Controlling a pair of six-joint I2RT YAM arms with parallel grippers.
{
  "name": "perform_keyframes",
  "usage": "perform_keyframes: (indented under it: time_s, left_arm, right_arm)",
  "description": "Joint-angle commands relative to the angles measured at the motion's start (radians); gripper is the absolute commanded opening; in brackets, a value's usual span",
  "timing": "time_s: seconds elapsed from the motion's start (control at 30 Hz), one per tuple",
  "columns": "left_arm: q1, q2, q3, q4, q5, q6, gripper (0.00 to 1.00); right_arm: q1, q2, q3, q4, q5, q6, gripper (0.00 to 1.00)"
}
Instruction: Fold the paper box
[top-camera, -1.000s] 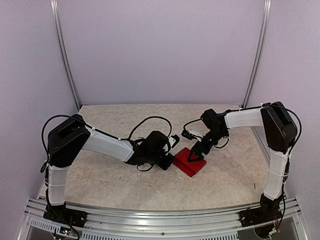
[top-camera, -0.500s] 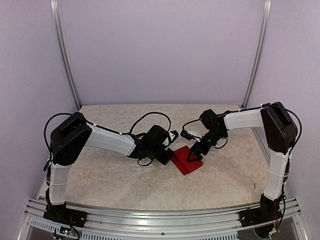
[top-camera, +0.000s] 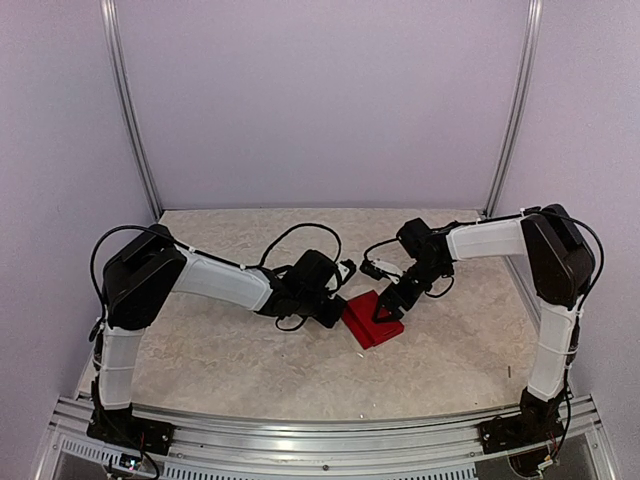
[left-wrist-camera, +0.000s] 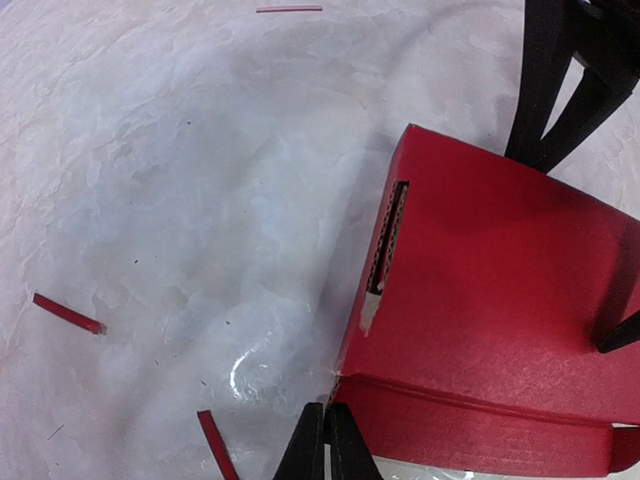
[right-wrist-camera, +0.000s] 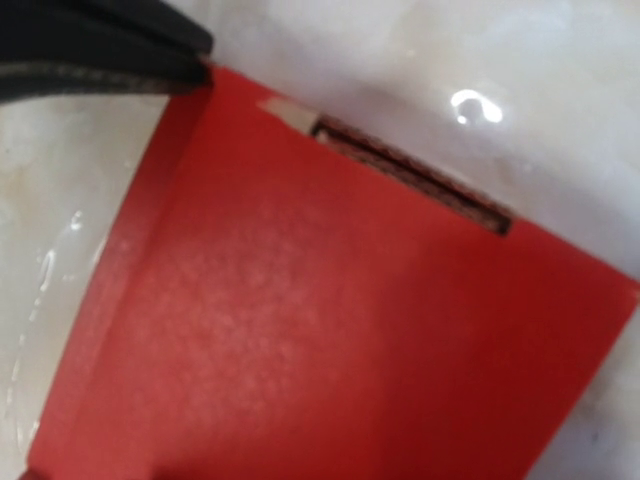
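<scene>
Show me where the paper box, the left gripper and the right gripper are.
paper box (left-wrist-camera: 490, 290), left wrist view, middle of its top face.
left gripper (left-wrist-camera: 325, 425), left wrist view, between its shut fingertips.
right gripper (top-camera: 388, 313), top external view, between its fingertips.

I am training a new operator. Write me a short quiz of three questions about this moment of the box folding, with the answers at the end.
1. True or false: the left end effector stands wide open.
2. In the left wrist view, what lies loose on the table near the paper box? A. thin red scraps B. metal screws C. a blue pen
3. Which end effector has its fingers spread apart over the top face of the box?
Key: 1. False: it is shut, with its tips at a corner of the box. 2. A. 3. The right end effector.
</scene>
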Motion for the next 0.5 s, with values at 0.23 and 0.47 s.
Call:
perform_keyframes:
  time_s: [0.23,0.47]
  left_arm:
    - [-0.008,-0.112,-0.137,0.117,-0.060,0.062,0.21]
    - [-0.123,-0.249,-0.311,0.358,-0.083,0.087,0.31]
  right_arm:
    - [0.008,0.101,-0.061,-0.042,0.189,0.012,0.73]
    - [0.006,0.091,-0.060,-0.042,0.182,0.021,0.74]
